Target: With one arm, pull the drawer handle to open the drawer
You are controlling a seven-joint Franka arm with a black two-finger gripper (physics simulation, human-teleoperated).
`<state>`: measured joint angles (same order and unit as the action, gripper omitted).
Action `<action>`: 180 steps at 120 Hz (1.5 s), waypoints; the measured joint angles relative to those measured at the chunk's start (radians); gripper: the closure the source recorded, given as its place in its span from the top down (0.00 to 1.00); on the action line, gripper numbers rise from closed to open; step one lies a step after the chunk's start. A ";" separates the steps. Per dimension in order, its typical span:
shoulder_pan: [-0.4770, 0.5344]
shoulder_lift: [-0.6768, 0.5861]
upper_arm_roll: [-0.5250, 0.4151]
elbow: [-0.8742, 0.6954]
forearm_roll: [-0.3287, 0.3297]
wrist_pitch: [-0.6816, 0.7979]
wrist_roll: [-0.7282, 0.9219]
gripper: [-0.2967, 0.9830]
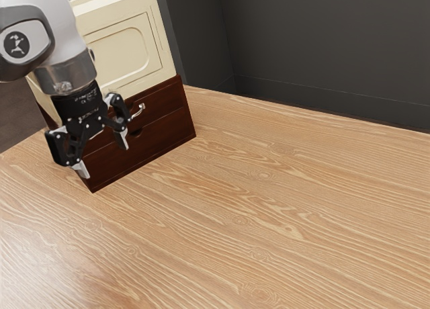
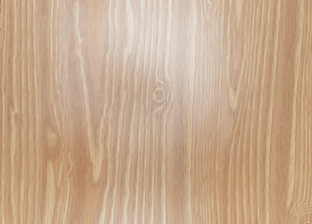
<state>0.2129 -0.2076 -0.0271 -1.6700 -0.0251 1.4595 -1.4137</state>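
Wood-grain tabletop [image 1: 269, 208] beneath us. We log our gripper [image 1: 103, 154], fingers spread apart; metal handle [image 1: 140, 109] on dark drawer [image 1: 166, 107], just beside them, toward the exterior view's right.

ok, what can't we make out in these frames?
- Handle: exterior view, partly hidden behind the gripper.
- Dark drawer front: exterior view, partly hidden behind the gripper.
- Cream cabinet: exterior view, top cut off by the upper edge, left part behind the arm.
- Arm's base: exterior view, cut off at upper left.
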 joint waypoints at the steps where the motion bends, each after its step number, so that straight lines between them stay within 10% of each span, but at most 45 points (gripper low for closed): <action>1: 0.000 0.000 0.000 -0.002 0.000 0.002 -0.001 0.77; 54: -0.040 0.031 0.020 -0.069 0.108 0.065 -0.039 0.77; 110: -0.050 0.269 0.011 0.139 0.176 0.280 0.640 0.77; 180: -0.099 0.233 0.018 0.062 0.291 0.352 1.158 0.77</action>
<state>0.1142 0.0252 -0.0088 -1.6075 0.2656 1.8118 -0.2561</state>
